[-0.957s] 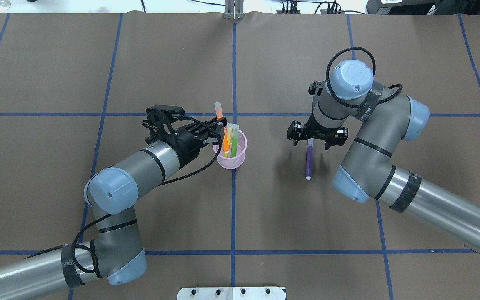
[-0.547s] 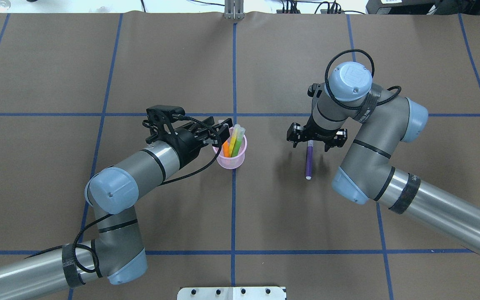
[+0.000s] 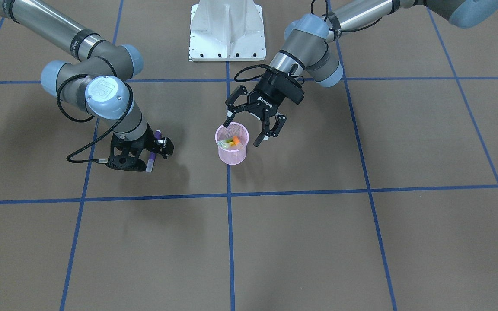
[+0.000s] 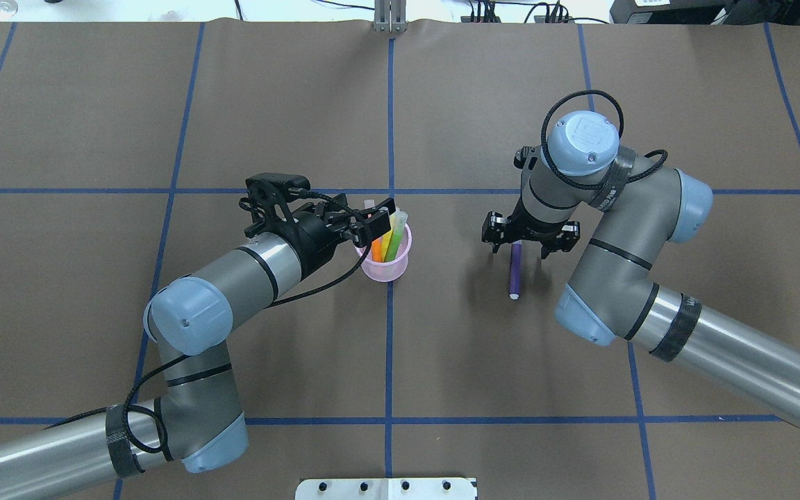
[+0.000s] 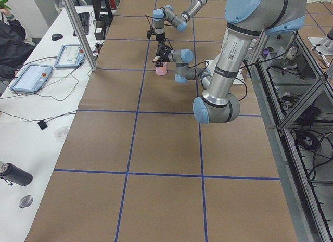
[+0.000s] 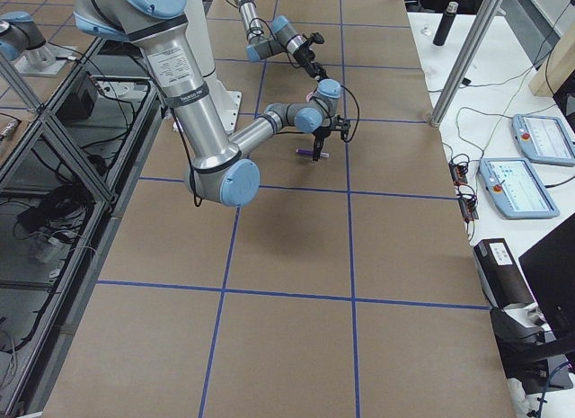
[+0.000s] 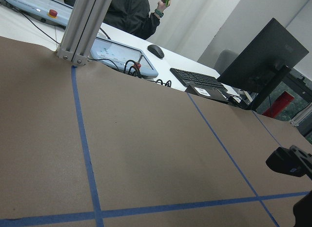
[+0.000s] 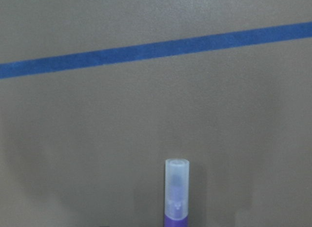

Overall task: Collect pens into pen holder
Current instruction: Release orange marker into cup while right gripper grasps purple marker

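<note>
Three pens [image 4: 387, 244] stand in the pen holder [image 4: 387, 271], the left gripper [image 3: 243, 133] hanging wide open and empty over its rim, while the right gripper [image 4: 517, 243], seemingly spread astride the purple pen [image 4: 513, 275] lying on the table [image 4: 442, 347], could roll it away by closing off-centre.

A robotics lab, not a home or a shop. Given away by a left arm [image 4: 261, 260] and a right arm [image 4: 622, 208], both industrial, mounted by a white base plate [image 3: 226, 26] at a long table [image 4: 94, 104] papered in brown and ruled into squares with blue tape [image 4: 389, 347]. Edged by an aluminium-profile post [image 5: 78, 31], with teach pendants [image 5: 30, 78] lying on a white side bench [image 5: 31, 148]. Further furnished with a black monitor [image 7: 256, 56], a keyboard [image 7: 200, 79] and a mouse [image 7: 156, 51], plus a person [image 7: 129, 12] in dark clothes seated at the bench. Behind the robot's side, open metal framing [image 5: 307, 96] threaded with cable bundles [image 5: 307, 140].
</note>
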Available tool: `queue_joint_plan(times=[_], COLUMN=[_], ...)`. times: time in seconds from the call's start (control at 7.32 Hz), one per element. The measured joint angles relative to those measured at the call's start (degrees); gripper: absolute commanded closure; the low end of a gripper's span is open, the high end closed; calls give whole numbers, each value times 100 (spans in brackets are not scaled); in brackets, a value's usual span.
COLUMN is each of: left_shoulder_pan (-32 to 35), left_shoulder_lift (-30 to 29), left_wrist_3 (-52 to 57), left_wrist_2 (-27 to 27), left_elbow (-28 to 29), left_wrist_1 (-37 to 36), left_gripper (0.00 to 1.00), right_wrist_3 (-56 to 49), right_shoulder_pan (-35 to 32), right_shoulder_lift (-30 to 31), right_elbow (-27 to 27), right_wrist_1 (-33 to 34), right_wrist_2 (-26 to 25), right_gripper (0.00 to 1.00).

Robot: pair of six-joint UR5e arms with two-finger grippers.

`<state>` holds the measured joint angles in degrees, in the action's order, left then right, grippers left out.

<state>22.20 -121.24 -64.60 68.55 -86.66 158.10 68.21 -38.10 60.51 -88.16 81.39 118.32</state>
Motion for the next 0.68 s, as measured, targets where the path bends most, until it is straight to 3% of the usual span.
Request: queue_joint_plan(times=[0.41, 0.55, 0.68], left_shoulder_pan=[3, 3, 4], left_shoulder_lift=[3, 3, 3], left_wrist_3=[-5, -7, -8], left_wrist_2=[0, 0, 0], left_elbow=[0, 0, 0], left_wrist_1=[1, 1, 1], left_gripper=[1, 1, 1], right_wrist_3=[7, 8, 8], right_shoulder_pan=[2, -1, -3], right_shoulder_lift=[10, 10, 11], right_elbow=[0, 1, 7], right_wrist_1=[0, 2, 6], right_wrist_2=[-1, -1, -2], right_gripper=[71, 78, 78])
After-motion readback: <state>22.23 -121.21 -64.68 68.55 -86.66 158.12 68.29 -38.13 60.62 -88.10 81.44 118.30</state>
